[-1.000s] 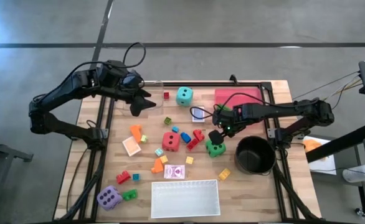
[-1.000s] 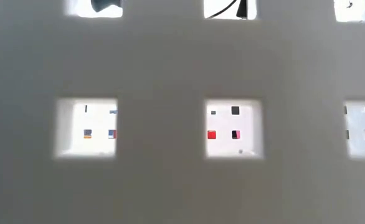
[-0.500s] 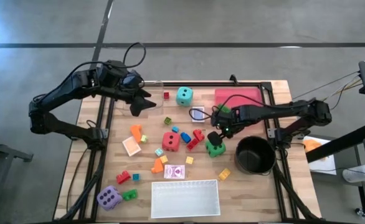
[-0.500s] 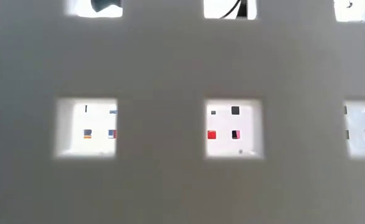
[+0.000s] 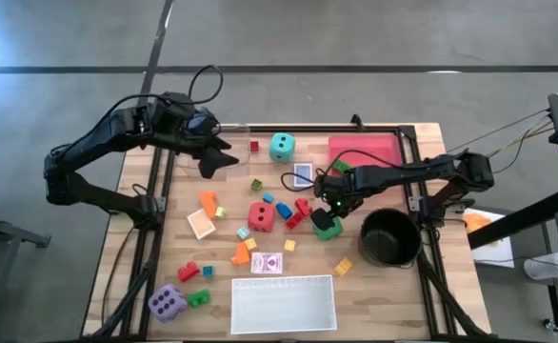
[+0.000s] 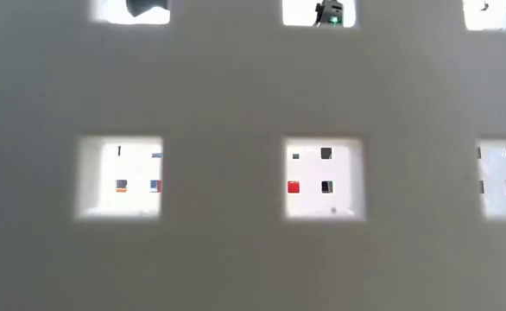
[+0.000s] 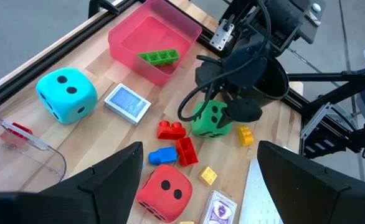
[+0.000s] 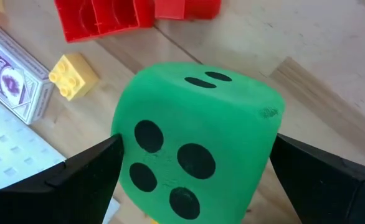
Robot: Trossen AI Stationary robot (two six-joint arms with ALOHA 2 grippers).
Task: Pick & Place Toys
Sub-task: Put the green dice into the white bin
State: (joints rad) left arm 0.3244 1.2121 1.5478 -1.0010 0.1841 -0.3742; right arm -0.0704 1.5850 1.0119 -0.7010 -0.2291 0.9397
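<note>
Green soft die (image 8: 198, 155) fills your right wrist view, black pips facing the lens, with the right gripper's (image 5: 328, 215) two dark fingers (image 8: 83, 171) spread wide on either side of it. You can see contact or near contact at both flanks, but not whether the die is clear of the wood, so call it flanked, not carried. Just past it lie a small yellow plastic block (image 8: 73, 74), a purple-backed playing card (image 8: 17, 65) and red plastic blocks (image 8: 104, 17), all on the wooden table (image 5: 384, 276).

From above, you find the die right of the table's middle, beside the black round pot (image 5: 390, 237). A red soft die (image 5: 261, 215) sits left of it, with blue and red blocks between. The teal soft die (image 5: 281, 146) stands farther back, near the pink tray (image 5: 363, 150), which holds a green block (image 7: 159, 56). A blue-backed card (image 7: 127, 102) lies between the teal die and the tray. The purple soft die (image 5: 167, 303) rests at the near left corner, the white tray (image 5: 284, 303) at the near edge.

Your left gripper (image 5: 220, 159) hangs over the far left of the table, fingers parted, holding nothing.

Your low view shows only a pale perforated wall (image 6: 236, 104).
</note>
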